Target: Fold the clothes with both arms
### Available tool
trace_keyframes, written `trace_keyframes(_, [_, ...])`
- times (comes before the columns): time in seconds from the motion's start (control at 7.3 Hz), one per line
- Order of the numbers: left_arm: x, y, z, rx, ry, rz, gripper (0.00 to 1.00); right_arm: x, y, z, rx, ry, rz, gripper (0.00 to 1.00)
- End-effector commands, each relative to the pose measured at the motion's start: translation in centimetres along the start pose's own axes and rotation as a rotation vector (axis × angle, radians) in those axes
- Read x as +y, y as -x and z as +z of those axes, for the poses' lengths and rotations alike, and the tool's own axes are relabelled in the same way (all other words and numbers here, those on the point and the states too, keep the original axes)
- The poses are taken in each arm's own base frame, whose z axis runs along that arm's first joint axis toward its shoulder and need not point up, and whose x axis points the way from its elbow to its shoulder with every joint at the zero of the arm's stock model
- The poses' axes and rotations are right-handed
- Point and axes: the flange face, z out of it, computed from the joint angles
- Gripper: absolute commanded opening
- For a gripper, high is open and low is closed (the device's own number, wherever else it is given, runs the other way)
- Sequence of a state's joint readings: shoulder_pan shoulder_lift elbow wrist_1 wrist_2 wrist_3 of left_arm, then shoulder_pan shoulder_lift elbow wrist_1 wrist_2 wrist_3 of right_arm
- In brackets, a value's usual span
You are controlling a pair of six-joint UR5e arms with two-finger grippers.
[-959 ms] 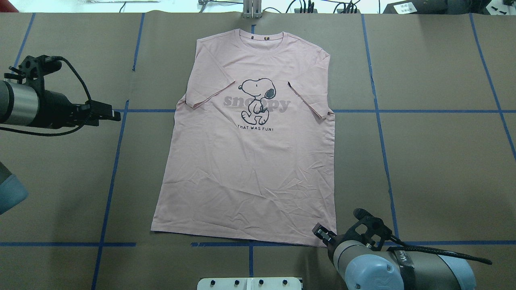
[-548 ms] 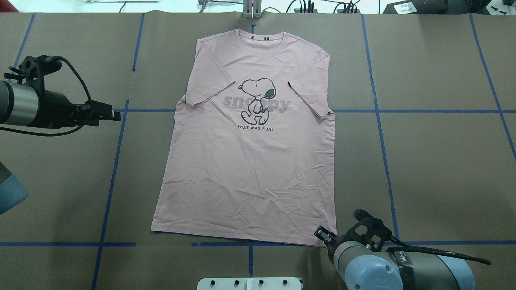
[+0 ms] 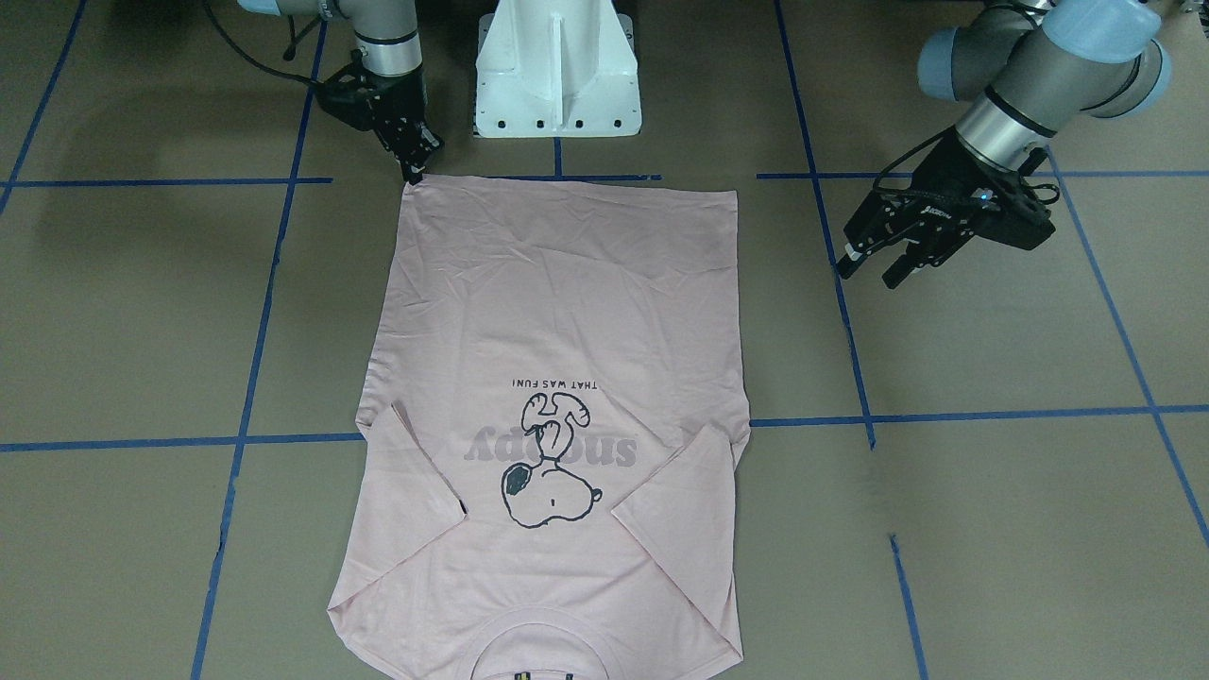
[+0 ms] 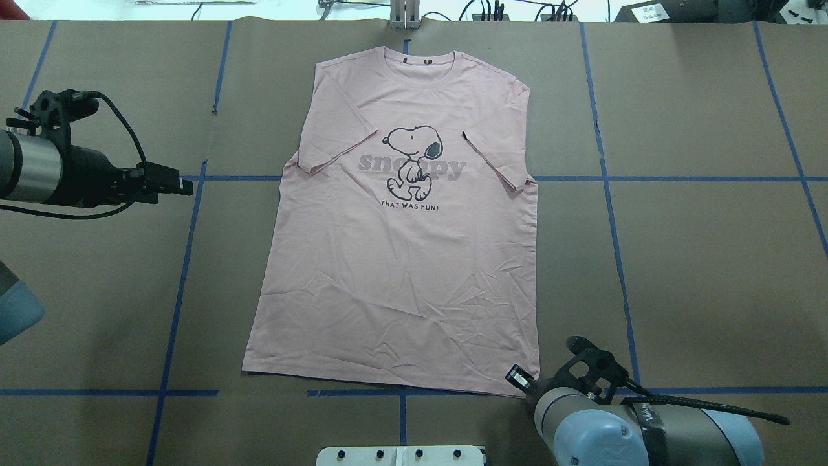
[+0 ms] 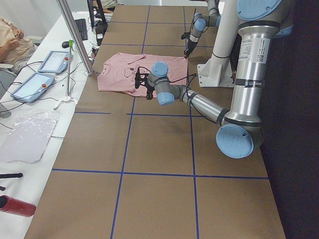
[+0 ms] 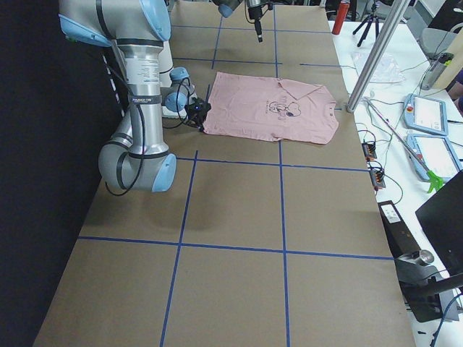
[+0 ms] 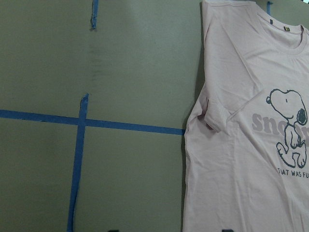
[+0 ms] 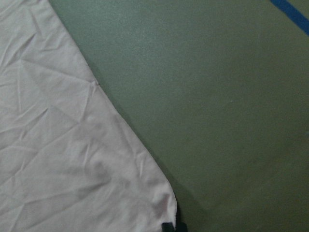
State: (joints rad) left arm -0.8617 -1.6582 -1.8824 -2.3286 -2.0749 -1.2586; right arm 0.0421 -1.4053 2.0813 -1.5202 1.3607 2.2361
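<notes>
The pale pink T-shirt (image 4: 401, 259) lies flat and face up on the brown table, both sleeves folded inward on either side of the dog print (image 4: 414, 162). Its collar points away from the robot. My right gripper (image 4: 515, 375) is down at the hem's near right corner. In the right wrist view its fingertips (image 8: 166, 227) stand almost together against that corner of the T-shirt (image 8: 63, 145), so it looks shut on the fabric. My left gripper (image 3: 867, 274) hovers open and empty over bare table, well to the left of the T-shirt (image 3: 557, 312), level with the left sleeve (image 7: 215, 113).
Blue tape lines (image 4: 181, 272) divide the table into squares. The white pedestal base (image 3: 557, 76) stands at the near edge behind the hem. A metal post (image 4: 404, 16) rises beyond the collar. A seated person (image 5: 12, 35) and tablets (image 5: 52, 62) are past the far edge.
My right gripper has sunk slightly toward the hem corner and its fingers have drawn together. The left arm and the T-shirt have stayed where they were.
</notes>
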Motion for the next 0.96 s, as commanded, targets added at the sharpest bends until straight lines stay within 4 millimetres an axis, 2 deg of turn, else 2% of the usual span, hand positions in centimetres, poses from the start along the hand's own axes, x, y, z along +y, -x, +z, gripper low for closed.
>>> trace_keyframes(0.0, [0.3,-0.4,0.1,0.005,0.001,-0.058,0.77,0.2,0.4,-0.6,-0.011,0.011,-0.003,0.0])
trace_keyframes(0.14, [2.0,-1.2,1.0,0.007,0.03,-0.12,0.77,-0.2,0.7,-1.9,-0.031,0.023,0.002,0.0])
trace_keyframes(0.27, [4.4,-2.9,1.9,0.018,0.042,-0.18,0.77,-0.4,0.8,-2.5,-0.04,0.028,0.003,0.0])
trace_keyframes(0.55, [10.7,-5.1,4.9,-0.069,0.079,-0.375,0.73,-0.7,1.2,-4.1,-0.065,0.045,0.01,0.0])
trace_keyframes(0.82, [19.2,-6.3,8.0,-0.167,0.109,-0.384,0.72,-0.7,1.2,-4.2,-0.065,0.045,0.01,0.0])
